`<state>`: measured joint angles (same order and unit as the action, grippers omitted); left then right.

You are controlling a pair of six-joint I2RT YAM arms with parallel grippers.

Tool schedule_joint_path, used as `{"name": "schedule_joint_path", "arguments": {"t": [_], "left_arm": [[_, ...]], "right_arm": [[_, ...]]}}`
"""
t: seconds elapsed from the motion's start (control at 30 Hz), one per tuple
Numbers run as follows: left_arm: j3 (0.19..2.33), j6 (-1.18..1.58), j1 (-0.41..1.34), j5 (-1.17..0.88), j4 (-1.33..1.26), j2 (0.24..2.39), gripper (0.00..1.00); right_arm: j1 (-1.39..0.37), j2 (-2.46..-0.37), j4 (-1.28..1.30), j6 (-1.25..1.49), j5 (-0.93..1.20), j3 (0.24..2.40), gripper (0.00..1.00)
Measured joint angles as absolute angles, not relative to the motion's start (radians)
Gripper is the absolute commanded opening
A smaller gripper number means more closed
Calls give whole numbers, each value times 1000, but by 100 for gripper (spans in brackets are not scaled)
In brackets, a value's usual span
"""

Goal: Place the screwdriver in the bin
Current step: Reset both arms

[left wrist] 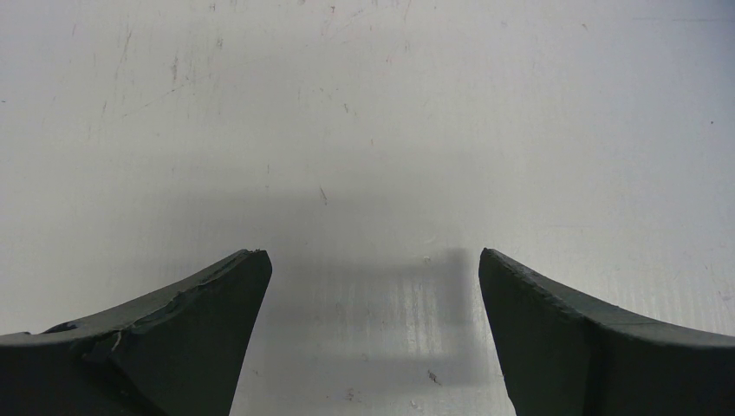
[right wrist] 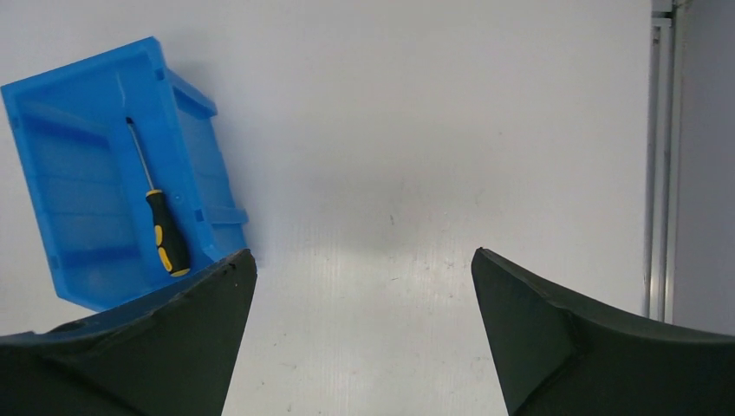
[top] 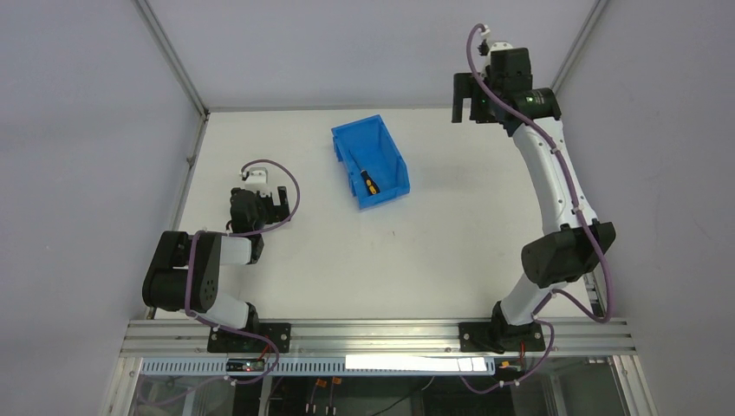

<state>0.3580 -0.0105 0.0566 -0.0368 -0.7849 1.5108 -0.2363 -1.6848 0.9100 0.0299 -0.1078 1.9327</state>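
the screwdriver [right wrist: 165, 238] lies inside the bin [right wrist: 78, 191] near the far edge of the counter [top: 451, 243]. our left hand [left wrist: 373, 260] is spread apart, holding nothing. our right hand [right wrist: 362, 256] too, by the far right corner.

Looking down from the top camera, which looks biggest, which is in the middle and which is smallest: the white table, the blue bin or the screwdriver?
1. table: biggest by far.
2. bin: middle, standing on the table.
3. screwdriver: smallest, lying inside the bin and much shorter than it.
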Motion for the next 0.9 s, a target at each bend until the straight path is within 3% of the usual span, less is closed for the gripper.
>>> {"name": "schedule_joint_path", "arguments": {"t": [0.3,0.9], "left_arm": [[358,-10,57,-37,-785,1511,100],[358,-10,57,-37,-785,1511,100]], "right_arm": [[-83,-1682,881,28,-61,1897,99],[-41,-1650,847,28,-29,1840,99]]}}
